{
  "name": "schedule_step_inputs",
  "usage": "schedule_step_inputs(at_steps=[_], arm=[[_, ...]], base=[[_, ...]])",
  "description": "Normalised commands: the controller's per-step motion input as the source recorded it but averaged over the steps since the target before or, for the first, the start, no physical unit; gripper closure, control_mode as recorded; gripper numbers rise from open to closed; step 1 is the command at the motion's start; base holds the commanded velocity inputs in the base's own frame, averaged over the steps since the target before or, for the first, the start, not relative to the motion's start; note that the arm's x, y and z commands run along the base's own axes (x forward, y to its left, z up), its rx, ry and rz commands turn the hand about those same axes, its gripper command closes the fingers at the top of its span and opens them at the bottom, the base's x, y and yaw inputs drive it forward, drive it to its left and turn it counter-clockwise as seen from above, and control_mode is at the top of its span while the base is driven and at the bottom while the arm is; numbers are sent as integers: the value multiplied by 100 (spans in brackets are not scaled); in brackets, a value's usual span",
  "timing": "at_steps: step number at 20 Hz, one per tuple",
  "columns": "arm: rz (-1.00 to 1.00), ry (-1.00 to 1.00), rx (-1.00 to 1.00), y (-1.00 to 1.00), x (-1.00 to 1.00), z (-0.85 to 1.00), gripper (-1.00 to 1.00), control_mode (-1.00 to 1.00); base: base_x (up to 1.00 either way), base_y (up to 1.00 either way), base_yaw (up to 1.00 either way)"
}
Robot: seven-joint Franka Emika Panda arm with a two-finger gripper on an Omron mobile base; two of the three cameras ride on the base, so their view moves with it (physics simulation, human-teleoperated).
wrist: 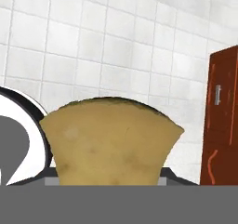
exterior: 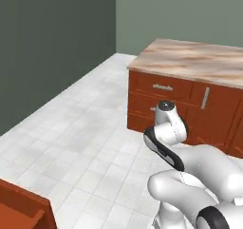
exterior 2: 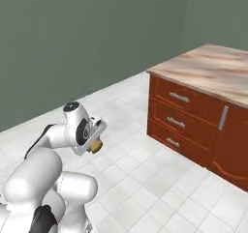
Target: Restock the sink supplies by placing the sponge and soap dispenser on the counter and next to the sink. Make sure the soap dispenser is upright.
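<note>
Hand view had the sponge (wrist: 111, 141) front and centre, a tan block flaring wider toward its top edge, sitting low in the frame against white floor tiles (wrist: 93, 42). The gripper (exterior 2: 95, 145) was pinching that sponge (the fingertips themselves were hidden behind it, so the grip read from the sponge sitting right at the hand). At the right edge of that frame stood a reddish-brown cabinet (wrist: 223, 121) with a small silver handle.

Over in the right base view, the arm was folded low at the lower left, and a bit of tan sponge poked out under the hand, held above the floor. The tabletop (exterior 2: 213, 70), beige with brown streaks, sat in the upper right over drawers (exterior 2: 181, 113), well apart from the sponge.

Left base view showed the same tabletop at upper right, with the arm's white links in the lower right.
</note>
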Motion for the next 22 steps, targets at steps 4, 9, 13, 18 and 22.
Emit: schedule_step_inputs(at_steps=[4,9,13,18,22], arm=[[0,0,0,0,0,0,100,100],[0,0,0,0,0,0,100,100],[0,0,0,0,0,0,100,100],[0,0,0,0,0,0,100,100],[0,0,0,0,0,0,100,100]], base=[[38,-88,-79],[80,-100,-50],[97,-99,-18],[100,-90,-2],[100,-99,0]])
